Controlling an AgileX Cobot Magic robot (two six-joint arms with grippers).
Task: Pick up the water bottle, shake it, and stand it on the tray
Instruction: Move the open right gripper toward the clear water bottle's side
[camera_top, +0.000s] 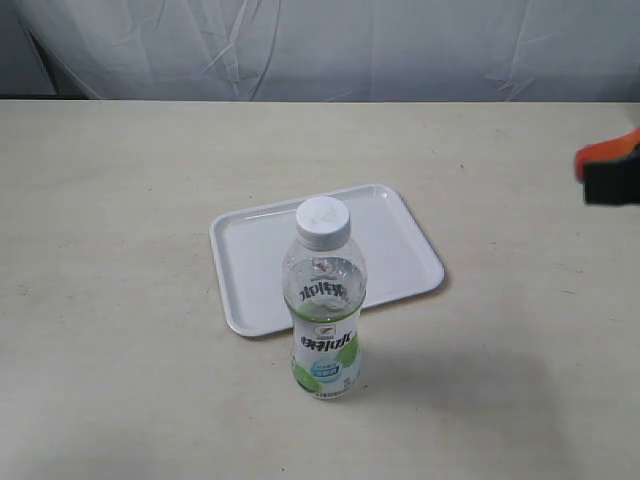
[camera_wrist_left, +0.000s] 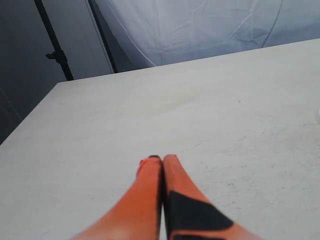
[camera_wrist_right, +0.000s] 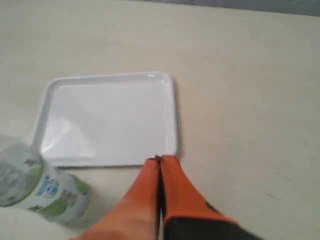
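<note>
The water bottle (camera_top: 324, 305), clear with a white cap and a white-and-green label, stands upright on the table just in front of the tray (camera_top: 395, 255), outside its rim. The right wrist view catches the bottle's lower body (camera_wrist_right: 35, 190) beside the white tray (camera_wrist_right: 107, 117). My right gripper (camera_wrist_right: 160, 159) is shut with nothing in it, its orange fingers pressed together; it shows at the right edge of the exterior view (camera_top: 610, 170), far from the bottle. My left gripper (camera_wrist_left: 162, 158) is shut and empty over bare table, out of the exterior view.
A pale tabletop (camera_top: 120, 200) spreads around the tray. A white cloth backdrop (camera_top: 320, 45) hangs behind the far edge. The left wrist view shows the table's edge and a dark stand pole (camera_wrist_left: 55, 45) beyond it.
</note>
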